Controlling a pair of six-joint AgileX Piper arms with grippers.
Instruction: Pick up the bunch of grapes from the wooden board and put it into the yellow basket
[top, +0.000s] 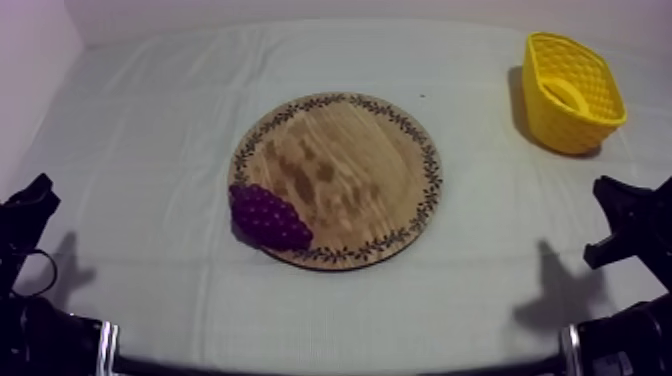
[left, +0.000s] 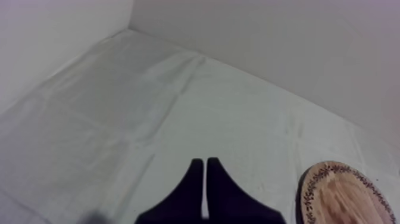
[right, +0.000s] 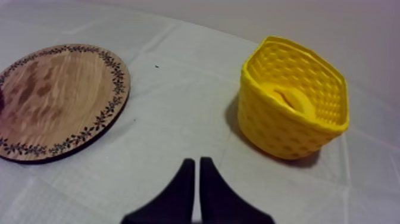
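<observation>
cloth (top: 150, 150) grey-white, creased | wooden board (top: 345, 170) mid-table, patterned rim | yellow basket (top: 560, 130) far right, well apart from board, banana (top: 566, 95) inside | bunch of grapes (top: 268, 216) on board's near-left rim | left gripper (left: 205, 162) clenched, empty, beside board | right gripper (right: 197, 161) clenched, empty, near basket

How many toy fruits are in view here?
2. The purple bunch of grapes lies at the near-left rim of the round wooden board; a yellow banana-like piece sits inside the yellow woven basket, which may hide more.
</observation>
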